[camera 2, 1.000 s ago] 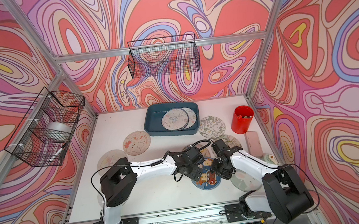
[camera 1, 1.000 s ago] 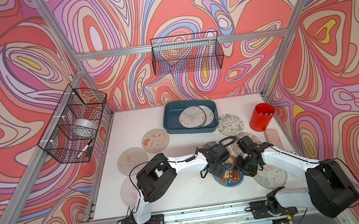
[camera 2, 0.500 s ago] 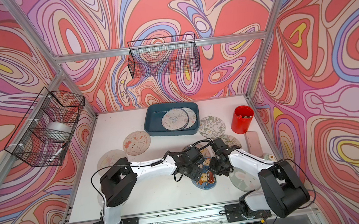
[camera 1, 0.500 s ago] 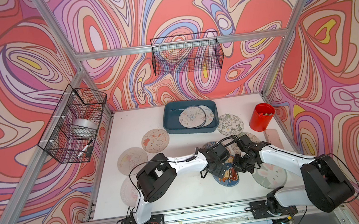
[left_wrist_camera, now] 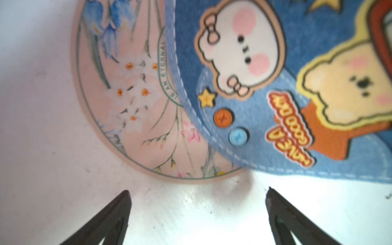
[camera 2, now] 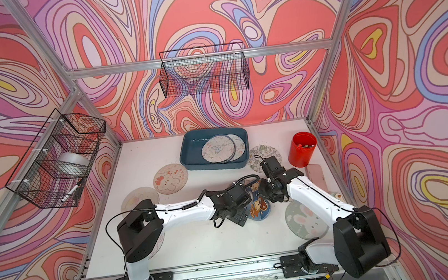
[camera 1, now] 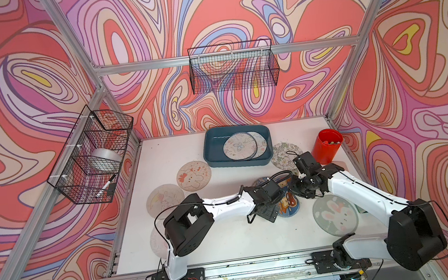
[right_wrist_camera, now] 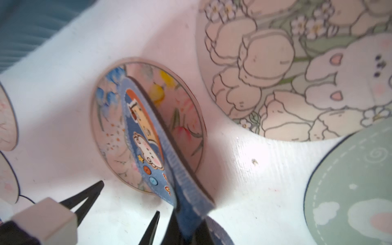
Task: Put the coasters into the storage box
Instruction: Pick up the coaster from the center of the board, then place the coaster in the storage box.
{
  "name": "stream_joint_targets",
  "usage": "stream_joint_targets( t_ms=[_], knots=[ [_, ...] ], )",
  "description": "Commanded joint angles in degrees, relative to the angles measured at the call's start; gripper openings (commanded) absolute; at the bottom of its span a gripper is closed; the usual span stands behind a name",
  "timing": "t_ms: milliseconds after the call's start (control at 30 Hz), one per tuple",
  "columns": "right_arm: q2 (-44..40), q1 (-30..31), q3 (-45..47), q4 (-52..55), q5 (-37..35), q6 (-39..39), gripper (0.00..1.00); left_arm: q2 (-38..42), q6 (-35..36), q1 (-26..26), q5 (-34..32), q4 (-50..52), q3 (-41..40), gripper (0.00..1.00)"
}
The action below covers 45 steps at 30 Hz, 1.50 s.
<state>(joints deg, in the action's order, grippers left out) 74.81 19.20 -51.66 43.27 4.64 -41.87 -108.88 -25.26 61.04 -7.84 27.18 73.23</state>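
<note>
**Blue coaster (right_wrist_camera: 148, 135) pinched at its rim; storage box (camera 1: 214, 150) lies well beyond the jaws.**

The storage box sits at the far side of the table (camera 1: 201, 251), with two coasters (camera 1: 239, 147) flat inside. The blue coaster tilts up off a pink floral coaster (right_wrist_camera: 184, 110) (round, so there is no long axis to line up). The right gripper (right_wrist_camera: 182, 220) is clamped on its near rim. The left gripper (left_wrist_camera: 198, 189) stands spread wide and empty just beside it. The right arm looks best placed to carry.

Denim-blue coaster (left_wrist_camera: 275, 118) with white stitching, bunny and yellow bear; pale pink coaster (left_wrist_camera: 131, 95), all florals; grey-green coaster (camera 1: 335, 214), white rabbit; dark teal storage box (camera 1: 212, 150); bright red cup (camera 1: 326, 150).
</note>
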Motion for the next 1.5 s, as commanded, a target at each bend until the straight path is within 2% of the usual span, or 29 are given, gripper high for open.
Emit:
stream_joint_targets(
  t_ms=[0, 233, 500, 833, 1067, 1333, 1467],
  knots=[
    [1.6, 0.0, -4.2, -0.4, -3.4, 3.6, 0.00, 5.8, -0.6, -1.3, -2.6, -2.0, -2.4, 1.00],
    [5.9, 0.0, -12.7, -5.3, -0.6, 9.0, 0.00, 16.2, -3.9, -3.9, -8.0, -6.7, -10.4, 1.00],
    [14.1, 0.1, -26.9, -8.2, 1.4, 14.5, 0.00, 26.5, -6.1, -6.9, -8.9, -14.9, -19.2, 1.00],
    [29.8, 0.7, -43.4, -15.9, 6.3, 18.0, 0.00, 31.6, -9.9, -7.8, -4.8, -28.2, -27.8, 1.00],
    [41.9, 1.5, -55.0, -17.6, 7.8, 20.3, 0.00, 34.9, -10.4, -7.9, -4.5, -36.6, -33.2, 1.00],
    [52.0, 1.7, -61.4, -22.0, 8.9, 20.9, 0.00, 40.0, -10.0, -9.1, -7.3, -43.4, -38.6, 1.00],
    [57.4, 1.7, -64.6, -20.8, 6.2, 20.6, 0.00, 41.2, -10.3, -10.0, -8.3, -43.2, -39.7, 1.00]
  ],
)
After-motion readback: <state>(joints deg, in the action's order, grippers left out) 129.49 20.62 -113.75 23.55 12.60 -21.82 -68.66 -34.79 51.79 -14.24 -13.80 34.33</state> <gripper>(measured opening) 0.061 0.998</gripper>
